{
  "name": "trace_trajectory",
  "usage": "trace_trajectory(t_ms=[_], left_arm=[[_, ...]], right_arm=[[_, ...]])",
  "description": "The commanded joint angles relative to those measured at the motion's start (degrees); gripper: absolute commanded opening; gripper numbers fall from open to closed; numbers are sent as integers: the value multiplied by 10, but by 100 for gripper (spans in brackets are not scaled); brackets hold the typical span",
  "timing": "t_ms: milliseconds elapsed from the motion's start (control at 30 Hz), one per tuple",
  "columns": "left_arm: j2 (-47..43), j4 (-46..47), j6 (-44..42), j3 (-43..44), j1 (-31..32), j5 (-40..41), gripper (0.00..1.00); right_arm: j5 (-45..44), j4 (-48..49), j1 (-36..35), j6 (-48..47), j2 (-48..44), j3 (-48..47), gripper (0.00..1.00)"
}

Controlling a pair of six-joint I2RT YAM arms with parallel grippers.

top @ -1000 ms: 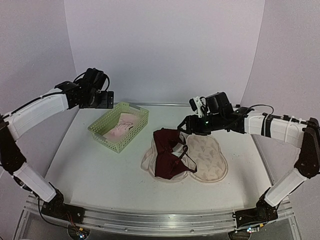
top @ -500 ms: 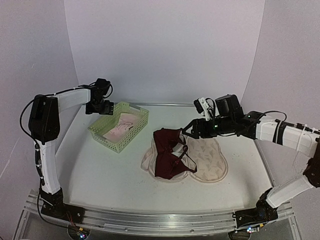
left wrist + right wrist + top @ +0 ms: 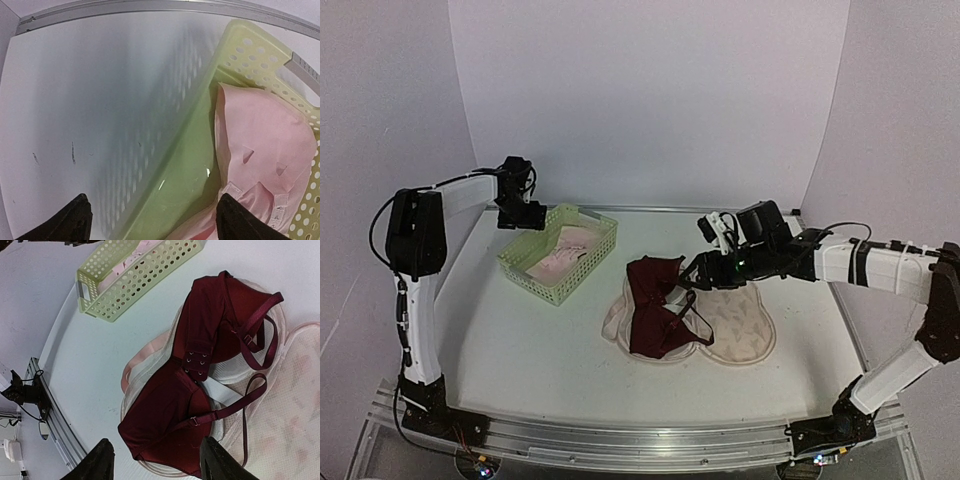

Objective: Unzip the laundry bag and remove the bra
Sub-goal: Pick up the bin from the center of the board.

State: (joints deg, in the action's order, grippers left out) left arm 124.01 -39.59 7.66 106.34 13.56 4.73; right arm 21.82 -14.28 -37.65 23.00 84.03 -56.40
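From the overhead view I read the unzipping as done. The laundry bag (image 3: 735, 322) lies spread open right of centre on the table (image 3: 520, 340). The bra (image 3: 655, 310) sits on top of the bag's left half, cups up, not inside it. In the right wrist view the bra (image 3: 170, 405) fills the middle of the frame. Its hook band is exposed, and one strap trails over the printed fabric of the bag (image 3: 287, 410) at the right edge.

My right gripper (image 3: 692, 281) hovers by the bra's upper right edge. Its fingers are spread and it grips nothing. It doesn't touch the cloth. My left gripper (image 3: 523, 213) is at the upper left, over the far corner of the green basket (image 3: 582, 283). Its fingers (image 3: 75, 217) are also apart and it carries nothing. Below it is only the basket wall and a pink garment (image 3: 260, 150).

What's left, as I judge it, is small. The bra is out of the pouch but rests on it, so I may have to lift it clear onto bare table.
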Motion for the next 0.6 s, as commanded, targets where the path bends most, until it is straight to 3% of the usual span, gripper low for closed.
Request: trace_trajectory(t_ms=[0, 567], left_arm=[[4, -9, -29, -1, 1, -43, 80], [6, -15, -37, -24, -6, -24, 30]], right_arm=[[22, 34, -2, 13, 13, -26, 58], [34, 53, -4, 44, 80, -51, 49]])
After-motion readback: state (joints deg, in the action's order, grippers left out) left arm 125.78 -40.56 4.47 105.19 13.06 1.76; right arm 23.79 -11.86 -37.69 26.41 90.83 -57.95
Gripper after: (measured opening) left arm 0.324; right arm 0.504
